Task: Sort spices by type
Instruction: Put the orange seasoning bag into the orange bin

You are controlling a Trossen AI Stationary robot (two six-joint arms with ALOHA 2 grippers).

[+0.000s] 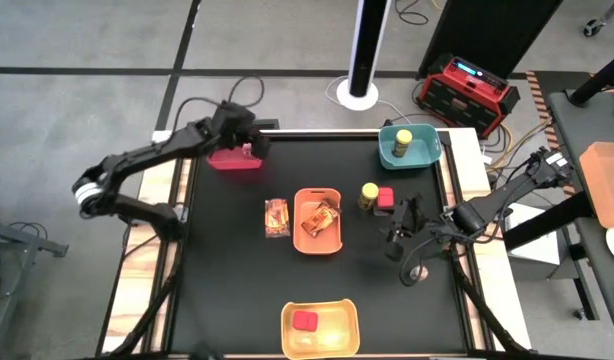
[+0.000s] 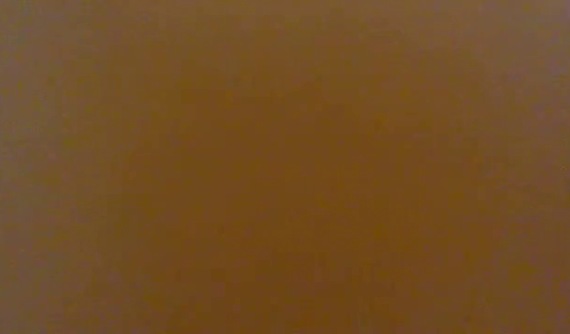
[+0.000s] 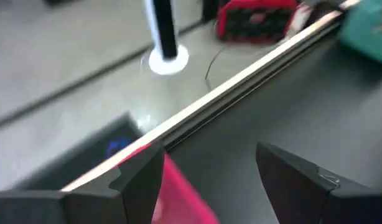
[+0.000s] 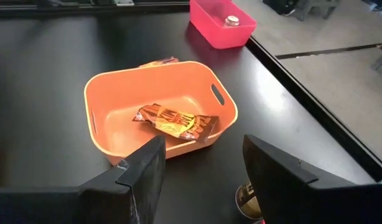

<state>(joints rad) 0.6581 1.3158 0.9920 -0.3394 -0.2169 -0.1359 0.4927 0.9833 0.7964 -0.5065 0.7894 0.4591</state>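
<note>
An orange bin in the table's middle holds one printed packet; a second packet lies flat on the table to its left. A yellow-lidded jar and a red cube box stand side by side right of the bin. The teal bin holds another yellow-lidded jar. The yellow bin holds a red cube box. The red bin holds a silver-lidded jar. My left gripper hovers open at the red bin's right end. My right gripper is open, just near of the jar and cube.
The low view is filled by an orange-brown blur. The table's far rail runs close past the red bin. A red equipment case and a white pole base stand on the floor beyond the table.
</note>
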